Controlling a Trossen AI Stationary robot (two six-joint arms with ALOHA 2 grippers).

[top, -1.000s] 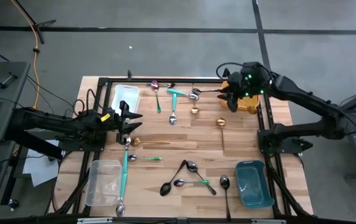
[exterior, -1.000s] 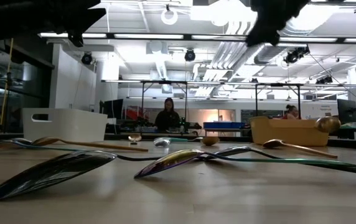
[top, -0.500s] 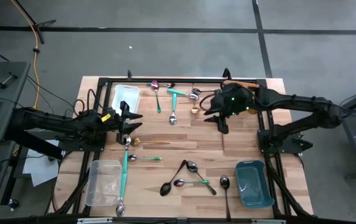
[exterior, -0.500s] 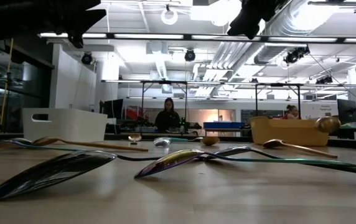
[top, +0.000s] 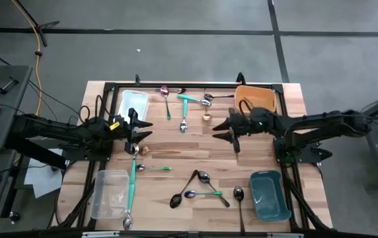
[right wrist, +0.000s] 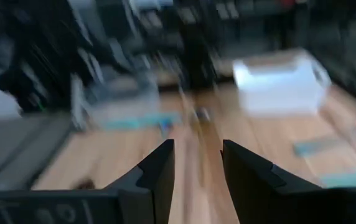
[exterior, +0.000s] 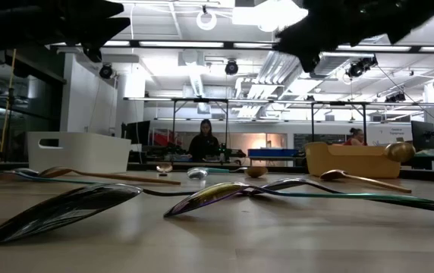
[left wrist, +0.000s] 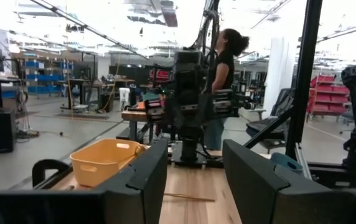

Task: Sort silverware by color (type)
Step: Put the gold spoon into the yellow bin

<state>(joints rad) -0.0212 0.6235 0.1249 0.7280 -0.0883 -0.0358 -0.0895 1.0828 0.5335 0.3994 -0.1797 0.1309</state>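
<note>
Silverware lies scattered on the wooden table: a rainbow spoon [top: 165, 92], a teal-handled piece [top: 188, 99], a silver spoon [top: 183, 125] and a gold spoon [top: 207, 116] toward the far edge, and black spoons [top: 176, 198] and a long teal-handled spoon [top: 132, 188] toward the near edge. My right gripper [top: 221, 129] hangs open above the table's middle, over the place of a gold spoon that it hides. In its blurred wrist view the right gripper [right wrist: 196, 168] holds nothing. My left gripper [top: 136, 129] waits open at the left, also seen as the left gripper [left wrist: 193, 180].
A white bin [top: 133, 104] stands far left, a clear bin [top: 110, 193] near left, a yellow bin [top: 255, 99] far right and a teal bin [top: 269, 194] near right. A gold spoon end [exterior: 399, 152] shows above the yellow bin's rim. People stand in the room behind.
My right gripper has swung from above the yellow bin at the far right toward the table's middle, moving left and nearer, and now covers the gold spoon lying there. It stays open. The silverware has not shifted.
</note>
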